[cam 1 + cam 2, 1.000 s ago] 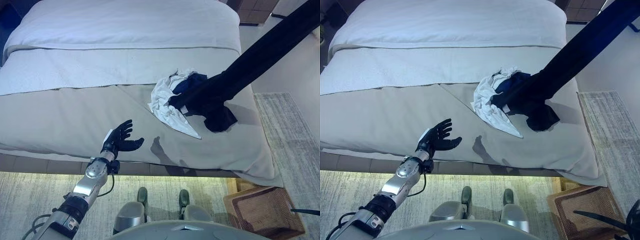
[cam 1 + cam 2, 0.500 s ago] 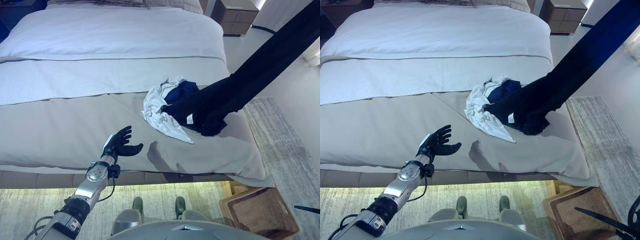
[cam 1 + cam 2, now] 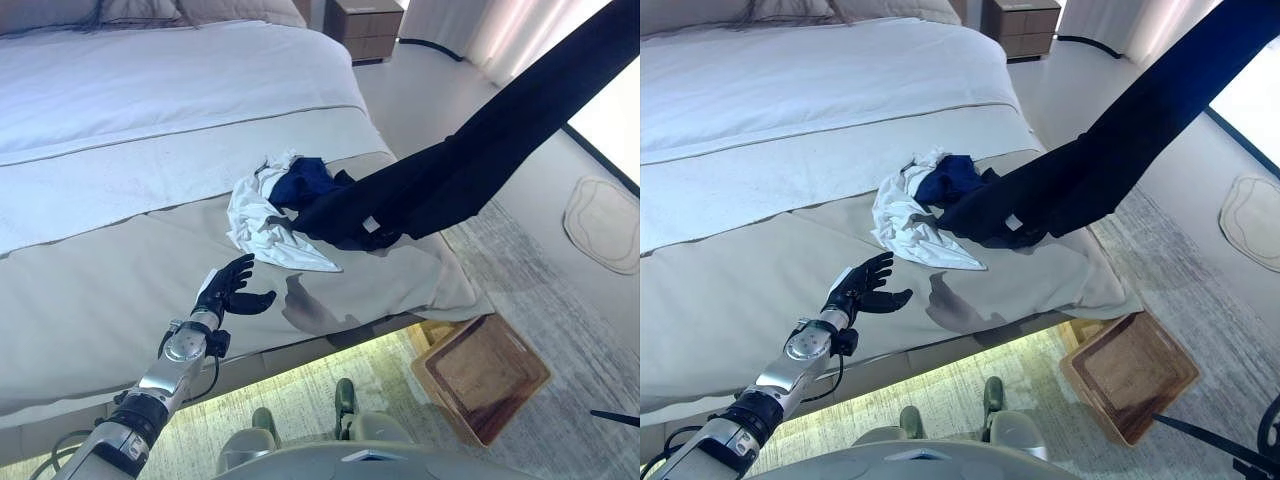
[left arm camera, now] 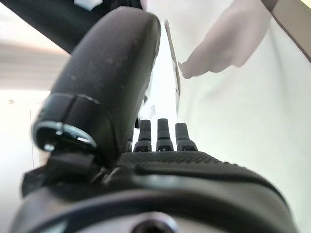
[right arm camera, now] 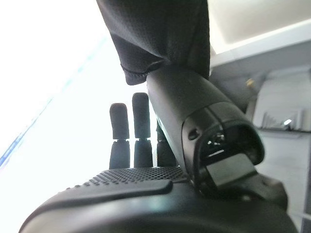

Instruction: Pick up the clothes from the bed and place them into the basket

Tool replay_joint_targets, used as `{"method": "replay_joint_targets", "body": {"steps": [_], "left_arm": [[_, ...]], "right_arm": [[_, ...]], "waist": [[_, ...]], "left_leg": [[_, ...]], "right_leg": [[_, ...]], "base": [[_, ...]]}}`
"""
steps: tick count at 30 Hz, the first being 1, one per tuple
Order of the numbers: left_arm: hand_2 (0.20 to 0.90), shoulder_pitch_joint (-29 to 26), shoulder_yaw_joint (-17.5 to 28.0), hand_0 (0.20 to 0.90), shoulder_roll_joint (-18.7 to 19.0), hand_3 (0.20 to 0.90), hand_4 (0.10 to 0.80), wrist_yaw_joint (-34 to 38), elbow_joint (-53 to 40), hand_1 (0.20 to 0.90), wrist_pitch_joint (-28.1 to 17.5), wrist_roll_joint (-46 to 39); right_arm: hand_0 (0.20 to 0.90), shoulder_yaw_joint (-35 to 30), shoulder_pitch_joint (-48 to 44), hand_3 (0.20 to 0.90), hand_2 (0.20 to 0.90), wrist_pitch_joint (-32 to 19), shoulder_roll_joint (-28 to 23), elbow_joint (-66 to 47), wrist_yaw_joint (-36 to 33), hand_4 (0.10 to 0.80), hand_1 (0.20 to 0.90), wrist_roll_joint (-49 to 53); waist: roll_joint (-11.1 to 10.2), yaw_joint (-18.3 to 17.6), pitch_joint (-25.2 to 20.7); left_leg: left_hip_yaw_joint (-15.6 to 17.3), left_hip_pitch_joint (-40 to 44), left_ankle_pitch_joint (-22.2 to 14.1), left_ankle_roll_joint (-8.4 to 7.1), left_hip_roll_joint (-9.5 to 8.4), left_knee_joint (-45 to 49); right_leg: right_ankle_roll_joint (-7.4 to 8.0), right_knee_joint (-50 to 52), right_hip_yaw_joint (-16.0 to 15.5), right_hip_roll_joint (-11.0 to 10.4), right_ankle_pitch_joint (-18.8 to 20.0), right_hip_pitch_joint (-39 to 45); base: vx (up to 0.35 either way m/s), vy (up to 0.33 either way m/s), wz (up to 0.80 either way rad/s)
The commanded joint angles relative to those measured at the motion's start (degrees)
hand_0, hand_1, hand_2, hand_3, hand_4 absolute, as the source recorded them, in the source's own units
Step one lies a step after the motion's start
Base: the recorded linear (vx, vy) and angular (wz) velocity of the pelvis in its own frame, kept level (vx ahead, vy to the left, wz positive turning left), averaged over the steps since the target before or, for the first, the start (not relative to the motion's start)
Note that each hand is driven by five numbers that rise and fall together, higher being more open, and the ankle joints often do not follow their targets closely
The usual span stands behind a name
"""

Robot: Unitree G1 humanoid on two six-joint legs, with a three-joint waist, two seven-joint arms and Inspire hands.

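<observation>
A long dark garment (image 3: 470,170) stretches taut from the upper right down to a pile on the bed (image 3: 100,290). Its lower end still rests beside a white cloth (image 3: 262,222) and a blue cloth (image 3: 305,183). My right hand (image 5: 138,182) shows only in its wrist view, where the dark garment (image 5: 160,34) is pinched at the thumb. My left hand (image 3: 228,292) hovers open over the bed's near edge, left of the pile, holding nothing. The brown woven basket (image 3: 482,375) stands on the floor by the bed's right corner.
A wooden nightstand (image 3: 365,30) stands past the bed's far right corner. A pale round mat (image 3: 605,222) lies on the floor at the right. A patterned rug (image 3: 570,300) runs under the basket and along the bed.
The camera has swung, so the whole scene has shifted left and turned. The dark garment is raised higher, with less of it lying on the bed. My left hand stays open but has moved sideways.
</observation>
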Motion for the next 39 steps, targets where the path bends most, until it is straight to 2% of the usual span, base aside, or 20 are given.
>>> {"method": "replay_joint_targets", "body": {"steps": [1, 13, 21, 28, 33, 39], "left_arm": [[0.900, -2.35, -0.12, 0.900, 0.47, 0.900, 0.800, 0.51, -0.76, 0.900, -5.11, 2.59], [0.900, -1.80, 0.12, 0.900, 0.35, 0.900, 0.800, -0.63, 0.03, 0.900, -5.47, 4.51], [0.900, -2.26, 0.04, 0.900, -0.06, 0.900, 0.800, -1.72, 1.49, 0.900, -5.94, 4.20], [0.900, -2.57, 0.19, 0.900, -1.10, 0.900, 0.800, -1.75, 1.92, 0.900, -6.09, 4.14], [0.900, -2.34, 0.29, 0.900, -0.97, 0.900, 0.800, -1.25, 1.91, 0.900, -5.93, 4.55], [0.900, -2.38, 0.38, 0.900, 0.46, 0.900, 0.800, -0.97, 1.91, 0.900, -5.73, 3.78]], "right_arm": [[0.300, 7.78, -12.60, 0.200, 0.300, -3.78, -3.48, -0.12, -2.80, 0.100, 0.300, -2.83], [0.300, 8.65, -10.65, 0.200, 0.300, -1.06, -6.41, 1.38, -0.31, 0.100, 0.300, -6.84], [0.300, 6.89, -8.41, 0.200, 0.300, -4.40, -9.98, 2.34, 3.40, 0.100, 0.300, -5.58], [0.300, 2.10, -0.31, 0.200, 0.300, -6.41, -10.49, -1.41, 7.40, 0.100, 0.300, -7.36], [0.300, -2.10, 5.13, 0.200, 0.300, -5.06, -11.83, -1.14, 4.16, 0.100, 0.300, -9.37], [0.300, -3.01, 4.24, 0.200, 0.300, -3.28, -15.24, 3.38, 2.84, 0.100, 0.300, -7.94]], "waist": [[0.34, -0.44, -6.95], [0.94, -3.29, -7.67], [1.41, -5.60, -7.84], [1.81, -6.53, -7.78], [1.82, -7.05, -7.61], [1.77, -8.16, -7.75]], "left_leg": [[-5.46, -2.63, -3.21, -1.04, 1.07, 2.69], [-2.92, -1.11, -3.90, -1.45, 1.42, 2.22], [-1.32, -0.04, -4.18, -1.76, 1.98, 2.05], [-0.53, -0.02, -4.42, -1.94, 2.29, 2.41], [-0.11, 0.12, -4.49, -1.85, 2.38, 2.16], [0.86, 0.48, -4.42, -1.89, 2.54, 1.82]], "right_leg": [[1.47, 4.90, 0.41, -0.41, -2.59, 0.99], [1.38, 2.11, 3.68, 0.54, -1.91, 1.60], [1.63, 2.09, 5.62, 1.01, -1.52, 1.28], [1.53, 2.21, 6.25, 1.19, -1.58, 0.84], [1.54, 2.04, 6.68, 1.35, -1.62, 0.78], [1.67, 2.19, 7.31, 1.57, -1.41, 0.37]], "base": [[0.030, -0.023, -0.05], [0.027, -0.011, -0.13], [0.010, -0.004, -0.14], [0.003, 0.003, -0.12], [-0.006, 0.001, -0.06], [0.003, -0.005, 0.02]]}}
